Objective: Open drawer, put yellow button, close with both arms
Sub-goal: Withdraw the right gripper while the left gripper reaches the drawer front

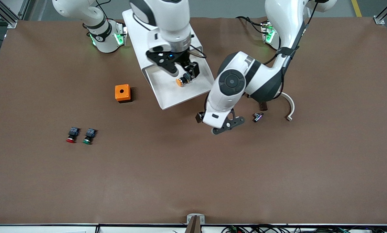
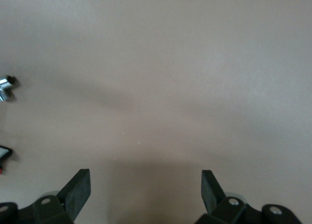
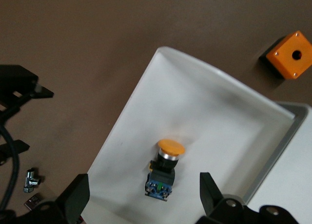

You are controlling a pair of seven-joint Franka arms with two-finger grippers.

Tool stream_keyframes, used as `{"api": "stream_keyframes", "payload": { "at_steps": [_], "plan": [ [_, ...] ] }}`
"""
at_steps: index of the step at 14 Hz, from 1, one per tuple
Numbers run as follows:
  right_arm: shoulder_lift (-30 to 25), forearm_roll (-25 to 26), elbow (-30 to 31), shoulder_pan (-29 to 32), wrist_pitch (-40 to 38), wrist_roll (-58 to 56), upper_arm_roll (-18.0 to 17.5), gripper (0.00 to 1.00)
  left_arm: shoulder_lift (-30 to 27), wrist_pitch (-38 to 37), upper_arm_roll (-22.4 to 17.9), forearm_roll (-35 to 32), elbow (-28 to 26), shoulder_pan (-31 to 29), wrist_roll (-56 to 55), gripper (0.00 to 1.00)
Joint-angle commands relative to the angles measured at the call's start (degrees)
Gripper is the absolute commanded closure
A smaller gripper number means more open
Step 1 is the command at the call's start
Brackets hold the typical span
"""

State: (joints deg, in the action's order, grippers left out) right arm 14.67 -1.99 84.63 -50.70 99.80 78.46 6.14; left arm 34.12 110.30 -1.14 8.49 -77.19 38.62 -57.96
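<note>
The drawer [image 1: 175, 97] is pulled out of the white cabinet [image 1: 137, 30] and its tray [image 3: 219, 112] shows bare. The yellow button [image 1: 181, 81] lies on its side in the tray, yellow cap, black body and blue block [image 3: 165, 168] all visible. My right gripper [image 1: 183, 73] hangs open high over it, and its fingers [image 3: 77, 197] stand wide on either side without touching the button. My left gripper [image 1: 212, 124] is open over the brown table beside the drawer's front corner, with nothing between its fingers [image 2: 78, 191].
An orange box [image 1: 122, 93] stands beside the drawer toward the right arm's end. A red button [image 1: 71, 135] and a green button [image 1: 88, 136] lie nearer the front camera. A small metal part [image 1: 258, 117] and a white curved piece [image 1: 289, 106] lie by the left arm.
</note>
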Motion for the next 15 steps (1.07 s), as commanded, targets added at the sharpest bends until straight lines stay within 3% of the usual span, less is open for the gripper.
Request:
{"api": "stream_keyframes", "payload": {
  "at_steps": [1, 5, 9, 13, 15],
  "plan": [
    [-0.86, -0.20, -2.89, 6.47, -5.74, -14.25, -0.34, 0.00, -0.01, -0.44, -0.36, -0.49, 0.19, 2.15, -2.41, 0.00],
    [-3.15, -0.99, -6.05, 19.20, -14.62, -40.07, -0.33, 0.00, 0.07, -0.44, -0.27, -0.14, 0.19, 4.97, -5.05, 0.00],
    [-4.03, -0.65, -6.32, 29.23, -20.34, -61.01, -0.25, 0.00, 0.34, -0.44, -0.27, 4.42, 0.19, 6.64, -6.02, 0.00],
    [-4.03, -0.12, -6.32, 40.04, -22.55, -75.62, -0.25, 0.00, 0.69, -0.44, -0.27, 8.81, 0.11, 7.26, -7.95, 0.00],
    [-4.03, 0.32, -6.32, 42.78, -22.55, -76.70, -0.16, 0.00, 0.86, -0.44, -0.18, 10.32, 0.02, 7.69, -9.01, 0.00]
  ]
}}
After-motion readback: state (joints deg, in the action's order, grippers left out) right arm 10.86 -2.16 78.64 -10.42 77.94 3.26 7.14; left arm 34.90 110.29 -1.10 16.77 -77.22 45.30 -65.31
